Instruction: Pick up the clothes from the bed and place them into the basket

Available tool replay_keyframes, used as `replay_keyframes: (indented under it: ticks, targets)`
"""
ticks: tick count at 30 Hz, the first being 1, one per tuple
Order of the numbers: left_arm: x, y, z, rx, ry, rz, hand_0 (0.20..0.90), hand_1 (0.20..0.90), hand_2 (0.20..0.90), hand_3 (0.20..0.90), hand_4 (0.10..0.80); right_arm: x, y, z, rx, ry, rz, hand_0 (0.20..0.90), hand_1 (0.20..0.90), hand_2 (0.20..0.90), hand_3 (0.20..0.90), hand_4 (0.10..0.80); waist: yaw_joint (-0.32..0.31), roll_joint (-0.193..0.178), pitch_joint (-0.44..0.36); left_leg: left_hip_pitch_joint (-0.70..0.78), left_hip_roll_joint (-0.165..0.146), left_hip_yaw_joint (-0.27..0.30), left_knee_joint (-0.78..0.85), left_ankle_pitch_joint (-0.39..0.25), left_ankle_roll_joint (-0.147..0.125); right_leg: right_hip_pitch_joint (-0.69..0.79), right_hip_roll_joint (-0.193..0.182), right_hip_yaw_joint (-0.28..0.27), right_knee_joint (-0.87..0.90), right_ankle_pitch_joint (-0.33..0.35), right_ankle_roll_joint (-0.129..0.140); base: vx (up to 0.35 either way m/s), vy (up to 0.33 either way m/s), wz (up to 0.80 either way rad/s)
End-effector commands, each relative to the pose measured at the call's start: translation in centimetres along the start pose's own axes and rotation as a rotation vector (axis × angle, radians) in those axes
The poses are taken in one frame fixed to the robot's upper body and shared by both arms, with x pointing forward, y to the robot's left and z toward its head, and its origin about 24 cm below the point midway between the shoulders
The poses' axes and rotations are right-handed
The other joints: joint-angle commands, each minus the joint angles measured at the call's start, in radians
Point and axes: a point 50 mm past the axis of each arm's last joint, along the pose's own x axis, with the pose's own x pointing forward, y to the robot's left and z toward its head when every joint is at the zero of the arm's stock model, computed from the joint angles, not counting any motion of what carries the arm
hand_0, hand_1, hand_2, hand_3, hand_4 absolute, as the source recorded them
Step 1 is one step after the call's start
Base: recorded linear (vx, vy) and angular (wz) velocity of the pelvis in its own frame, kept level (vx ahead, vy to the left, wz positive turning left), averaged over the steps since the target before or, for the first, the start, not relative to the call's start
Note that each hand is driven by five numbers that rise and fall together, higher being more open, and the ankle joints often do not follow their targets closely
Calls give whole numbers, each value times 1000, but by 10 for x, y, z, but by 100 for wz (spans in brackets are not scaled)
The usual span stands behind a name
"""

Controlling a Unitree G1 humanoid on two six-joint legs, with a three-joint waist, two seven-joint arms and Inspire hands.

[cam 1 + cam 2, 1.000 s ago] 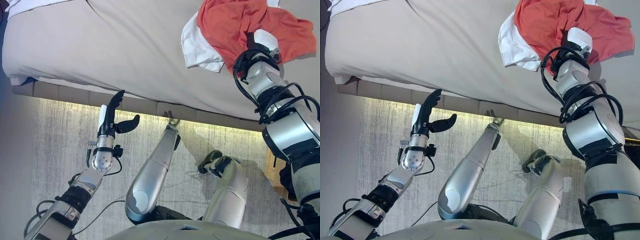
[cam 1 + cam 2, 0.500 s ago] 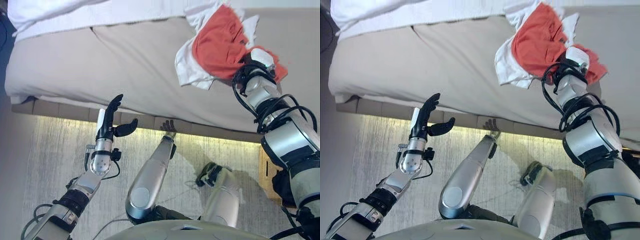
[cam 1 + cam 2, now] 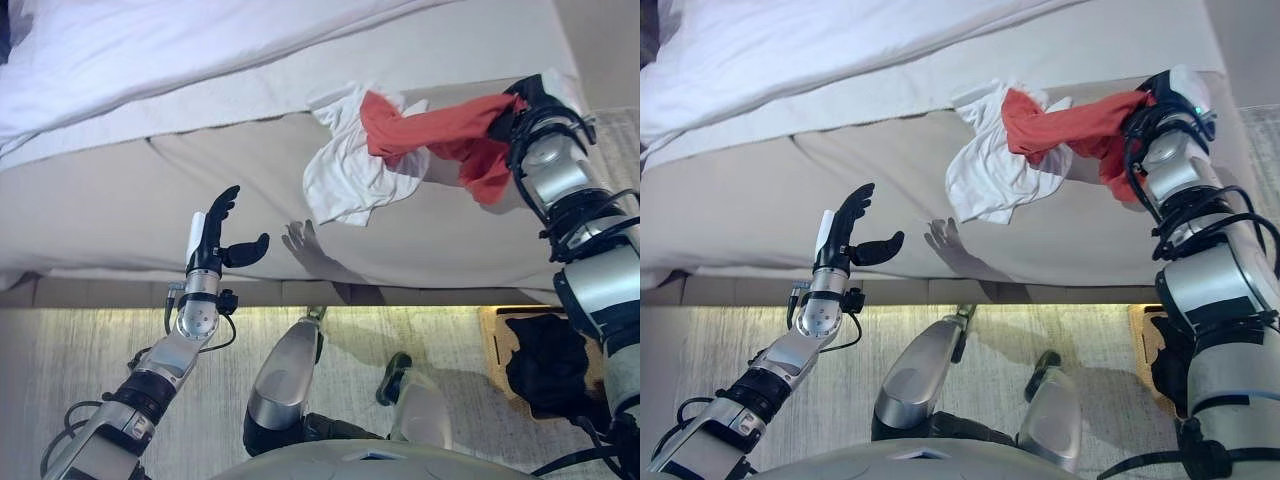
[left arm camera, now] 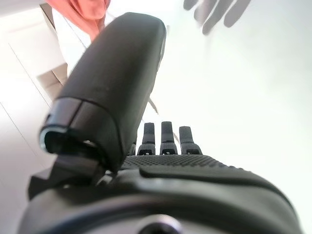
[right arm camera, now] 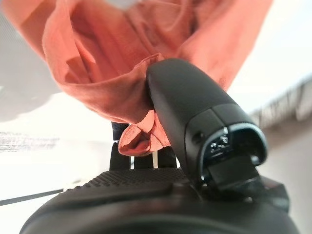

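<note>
An orange-red garment (image 3: 440,132) hangs stretched from my right hand (image 3: 522,100), which is shut on it above the bed's right part; the right wrist view shows the thumb (image 5: 195,107) pinching the orange cloth (image 5: 117,63). Its other end still lies on a white garment (image 3: 345,175) on the beige bed cover (image 3: 120,200). My left hand (image 3: 215,235) is open and empty, held upright in front of the bed's side. A wicker basket (image 3: 500,345) with dark clothes (image 3: 545,360) in it stands on the floor at the right, under my right arm.
A white duvet (image 3: 150,60) covers the far part of the bed. A pale rug (image 3: 60,350) lies on the floor along the bed's side. The bed's edge runs across the middle of the eye views.
The camera has tilted, so the whole scene has shifted down. My right hand has lifted the orange garment and pulled it to the right, partly off the white one. The left hand has moved up, still open.
</note>
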Motion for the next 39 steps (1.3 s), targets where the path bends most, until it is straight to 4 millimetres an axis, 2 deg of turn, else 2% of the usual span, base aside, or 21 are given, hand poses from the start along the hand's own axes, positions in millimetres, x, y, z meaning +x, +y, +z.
replay_keyframes:
  ticks: [1,8,11,19,27,39]
  targets:
    - [-6,9,-7,42,-9,13,900,900,900,900,800,0,-56,10,-71,-144,-176,300,300,300,200,100,-71,-48,-257,85,74,57,-13,-124,-11,12,33,-1,-126,110,-47,146,19,-19]
    - [-15,8,-25,72,69,-31,900,900,900,900,800,-7,-81,-1,-45,-171,-216,300,300,300,200,100,-145,-58,-349,173,102,115,-180,-81,-35,55,70,53,-278,178,-24,86,-6,-26]
    - [-11,2,-24,83,68,-57,900,900,900,900,800,-11,-91,-7,-33,-166,-245,300,300,300,200,100,-183,-60,-371,205,111,138,-232,-68,-44,65,84,76,-328,201,-15,13,-39,-28]
    - [-3,-12,-17,104,30,-121,900,900,900,900,800,-19,-110,-25,-33,-118,-307,300,300,300,200,100,-268,-60,-395,242,123,185,-244,-91,-55,69,110,153,-380,228,-12,10,-29,-28]
    - [2,-18,-15,125,23,-143,900,900,900,900,800,-30,-120,-51,11,-62,-390,300,300,300,200,100,-334,-53,-390,269,132,228,-244,-107,-59,59,132,210,-380,230,-15,13,-28,-22]
    - [4,-23,-12,140,5,-164,900,900,900,900,800,-45,-106,-102,16,76,-329,300,300,300,200,100,-385,-36,-367,283,138,260,-244,-114,-69,34,148,247,-370,230,-24,1,-35,-14]
